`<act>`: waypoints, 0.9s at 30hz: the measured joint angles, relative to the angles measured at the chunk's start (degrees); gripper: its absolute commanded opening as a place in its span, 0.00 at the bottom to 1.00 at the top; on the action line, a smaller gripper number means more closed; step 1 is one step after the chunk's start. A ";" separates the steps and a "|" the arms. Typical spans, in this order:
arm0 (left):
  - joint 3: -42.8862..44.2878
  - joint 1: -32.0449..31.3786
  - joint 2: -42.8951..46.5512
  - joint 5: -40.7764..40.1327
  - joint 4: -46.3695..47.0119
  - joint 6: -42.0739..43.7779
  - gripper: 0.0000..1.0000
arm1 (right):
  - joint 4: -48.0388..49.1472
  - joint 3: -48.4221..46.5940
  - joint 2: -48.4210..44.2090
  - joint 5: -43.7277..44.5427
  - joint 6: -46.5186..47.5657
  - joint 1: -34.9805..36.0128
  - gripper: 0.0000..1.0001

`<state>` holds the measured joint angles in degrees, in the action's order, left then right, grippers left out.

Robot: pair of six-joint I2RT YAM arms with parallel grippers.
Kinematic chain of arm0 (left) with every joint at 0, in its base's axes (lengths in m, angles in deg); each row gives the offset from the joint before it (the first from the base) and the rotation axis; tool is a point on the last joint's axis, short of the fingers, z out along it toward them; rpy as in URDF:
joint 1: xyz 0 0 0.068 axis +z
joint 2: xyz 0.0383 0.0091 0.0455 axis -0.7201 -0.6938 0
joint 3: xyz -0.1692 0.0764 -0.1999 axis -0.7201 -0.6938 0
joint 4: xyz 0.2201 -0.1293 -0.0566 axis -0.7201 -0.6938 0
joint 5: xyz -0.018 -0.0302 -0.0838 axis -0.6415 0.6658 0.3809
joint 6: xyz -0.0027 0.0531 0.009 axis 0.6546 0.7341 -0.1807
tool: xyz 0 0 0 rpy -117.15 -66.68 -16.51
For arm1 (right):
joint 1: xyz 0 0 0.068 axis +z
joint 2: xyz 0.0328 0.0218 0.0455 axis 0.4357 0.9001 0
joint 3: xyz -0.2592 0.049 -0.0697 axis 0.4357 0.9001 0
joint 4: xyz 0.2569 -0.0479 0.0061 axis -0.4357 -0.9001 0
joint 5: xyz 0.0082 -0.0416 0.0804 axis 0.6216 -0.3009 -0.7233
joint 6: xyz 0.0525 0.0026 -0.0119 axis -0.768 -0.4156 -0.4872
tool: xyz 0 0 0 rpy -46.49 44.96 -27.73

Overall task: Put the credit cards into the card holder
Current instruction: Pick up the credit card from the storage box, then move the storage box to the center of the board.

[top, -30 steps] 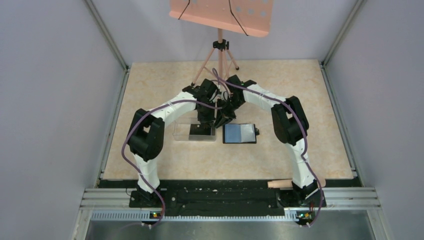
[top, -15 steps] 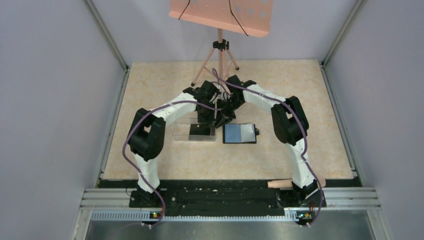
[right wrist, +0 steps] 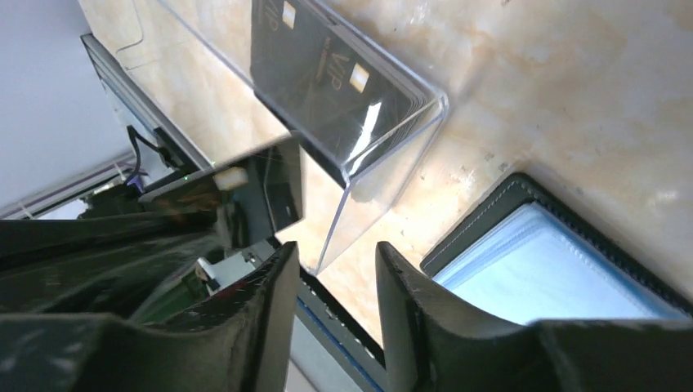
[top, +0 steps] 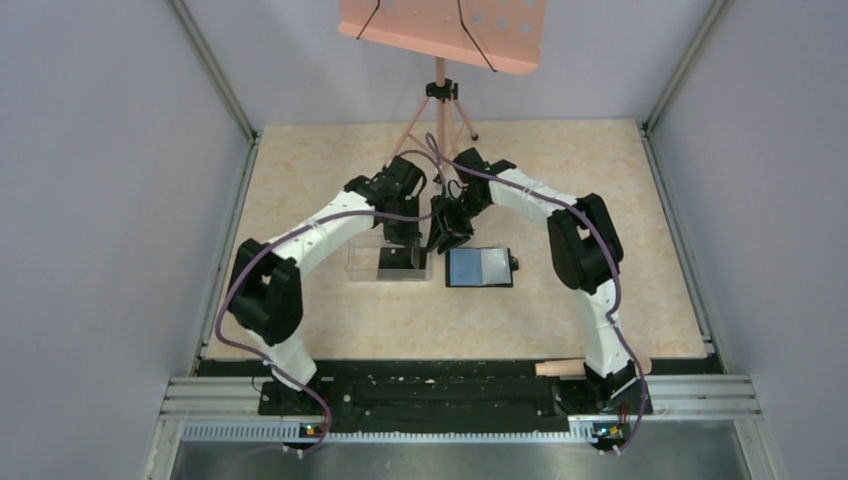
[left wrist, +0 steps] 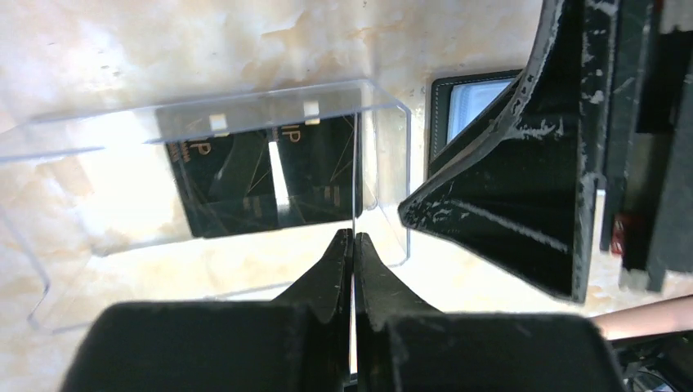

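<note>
The clear plastic box (top: 365,262) lies left of centre with black credit cards (top: 403,263) stacked in its right end; they also show in the left wrist view (left wrist: 261,184) and the right wrist view (right wrist: 323,61). The card holder (top: 480,267) lies open just right of the box, its bluish pockets up (right wrist: 564,261). My left gripper (top: 404,236) hangs over the box's right end, shut (left wrist: 353,237) on one card, which is edge-on there and shows as a grey slab (right wrist: 266,192) in the right wrist view. My right gripper (top: 445,232) is open and empty (right wrist: 335,278) beside it, over the gap between box and holder.
A tripod (top: 440,100) with an orange panel (top: 440,25) stands at the back centre. A wooden stick (top: 565,367) lies by the right arm's base. Grey walls close in both sides. The right gripper's black finger (left wrist: 507,188) sits close to the left gripper.
The left arm's elbow has swung out to the left and its gripper has shifted slightly back and up over the box. The right gripper has barely moved.
</note>
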<state>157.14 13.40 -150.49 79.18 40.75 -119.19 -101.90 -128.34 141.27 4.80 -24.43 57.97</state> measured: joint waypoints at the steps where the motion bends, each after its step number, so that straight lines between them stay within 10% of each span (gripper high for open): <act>1: -0.44 -0.02 1.62 -0.52 0.02 -0.20 0.00 | 0.63 0.85 -0.87 0.33 -0.13 0.00 0.49; 13: -10.21 3.23 17.38 6.01 6.51 -4.28 0.00 | 16.09 19.87 -19.74 -1.68 -6.71 -4.68 0.73; 27: -25.14 10.49 22.99 39.50 37.68 -16.83 0.00 | 41.33 37.05 -27.69 -18.64 -17.88 -10.51 0.58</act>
<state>132.00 23.89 -127.50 118.67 78.44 -136.01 -60.56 -91.29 113.58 -13.85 -42.30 47.46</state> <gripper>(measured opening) 0.011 0.628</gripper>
